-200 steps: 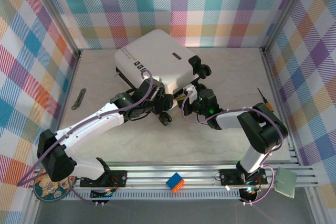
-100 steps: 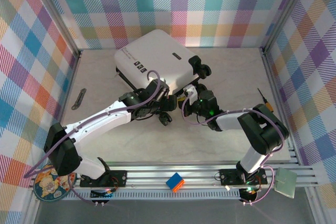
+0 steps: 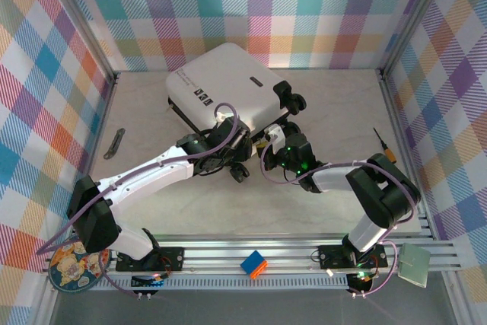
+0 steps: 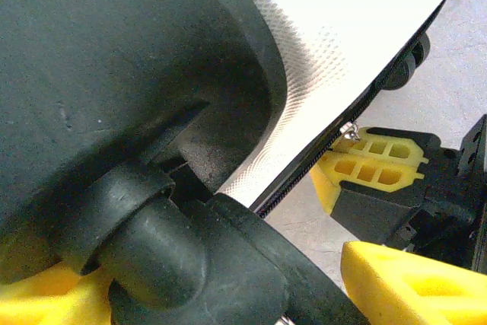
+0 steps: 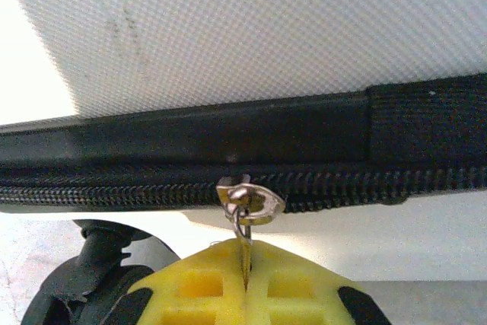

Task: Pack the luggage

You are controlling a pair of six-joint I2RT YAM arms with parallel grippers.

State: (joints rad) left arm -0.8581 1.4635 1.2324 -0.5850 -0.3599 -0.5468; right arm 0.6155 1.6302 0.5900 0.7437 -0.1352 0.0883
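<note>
On the pale tabletop (image 3: 152, 104) the luggage (image 3: 221, 81) lies far-centre, its zipper seam (image 5: 114, 188) just beyond the right gripper (image 5: 245, 260), which pinches the zipper pull (image 5: 249, 205); the left gripper (image 3: 230, 156) straddles a wheel (image 4: 114, 74), grip unclear.

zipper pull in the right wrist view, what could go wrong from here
1. The right fingers pinch only the thin end of the zipper pull. It could slip out when it is tugged along the zipper seam.
2. The luggage lies flat on its side. The left fingers sit on either side of a wheel. If that hold is loose, the case may slide instead of the zipper moving.
</note>
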